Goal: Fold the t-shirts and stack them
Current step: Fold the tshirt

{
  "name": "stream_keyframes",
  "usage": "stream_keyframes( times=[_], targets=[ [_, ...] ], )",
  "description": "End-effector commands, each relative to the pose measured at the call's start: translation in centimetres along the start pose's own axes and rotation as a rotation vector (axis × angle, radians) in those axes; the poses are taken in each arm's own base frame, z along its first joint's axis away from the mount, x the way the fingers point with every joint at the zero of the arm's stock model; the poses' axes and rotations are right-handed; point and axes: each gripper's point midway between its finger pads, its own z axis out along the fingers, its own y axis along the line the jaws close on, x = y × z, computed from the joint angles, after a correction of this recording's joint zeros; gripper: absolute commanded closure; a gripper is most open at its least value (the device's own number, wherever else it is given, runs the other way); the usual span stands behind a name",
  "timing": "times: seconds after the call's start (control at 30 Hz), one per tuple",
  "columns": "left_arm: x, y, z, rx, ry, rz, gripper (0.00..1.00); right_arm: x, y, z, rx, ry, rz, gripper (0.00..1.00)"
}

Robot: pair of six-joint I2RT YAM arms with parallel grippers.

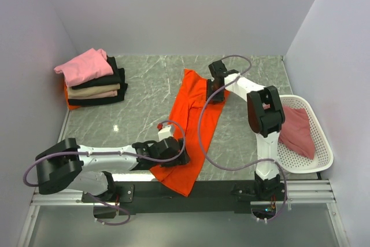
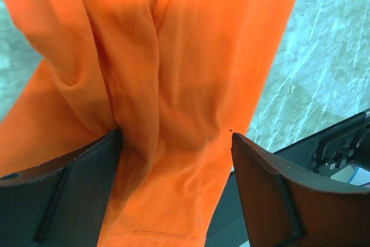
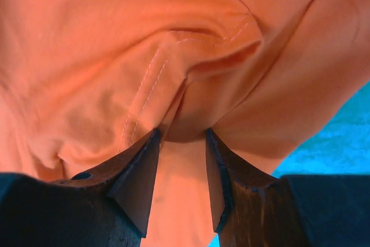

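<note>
Far left, top view only: folded stack (image 1: 95, 88), pink t-shirt (image 1: 84, 66) on top, black and beige under it. My left gripper (image 1: 173, 150) sits on the near end of the orange t-shirt (image 1: 193, 105). Its wrist view shows the jaws wide and cloth filling the gap, but I can't tell if it's clamped. The shirt is a long creased strip lying diagonally on the table (image 1: 144, 85), near end over the edge. My right gripper (image 1: 217, 91) is at the far end, jaws half closed, over a stitched fold. Right, top view only: rose-red t-shirt (image 1: 298, 131) in the white basket (image 1: 325, 157).
</note>
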Motion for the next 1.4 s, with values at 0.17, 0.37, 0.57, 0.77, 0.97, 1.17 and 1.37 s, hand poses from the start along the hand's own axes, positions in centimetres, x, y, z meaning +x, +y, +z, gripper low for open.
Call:
stream_keyframes(
  times=[0.17,0.37,0.57,0.77,0.97,1.17,1.37],
  targets=[
    [1.0,-2.6,0.5,0.039,0.071,-0.009,0.16,-3.3,0.2,1.3,0.014,-0.019,0.003,0.55],
    [1.4,-5.8,1.3,0.120,0.124,0.029,0.16,-6.5,1.6,1.9,-0.043,-0.034,0.009,0.55],
    [1.4,-8.2,2.4,0.139,0.156,0.055,0.15,-9.6,3.6,2.8,-0.113,-0.044,0.015,0.54],
    [-1.0,-10.7,1.8,0.176,0.072,0.086,0.14,-11.2,5.6,2.8,-0.249,-0.067,0.011,0.54],
    [-5.3,-12.1,-0.7,0.175,-0.099,0.104,0.14,-13.2,7.3,-3.6,-0.347,-0.229,-0.054,0.54],
    [-4.8,-6.7,-2.0,0.065,-0.128,0.011,0.14,-11.0,5.1,-13.6,-0.311,-0.389,-0.039,0.53],
    [-0.7,-0.9,-0.7,-0.057,-0.013,0.002,0.17,0.5,2.0,-16.7,-0.229,-0.332,-0.034,0.53]
  ],
)
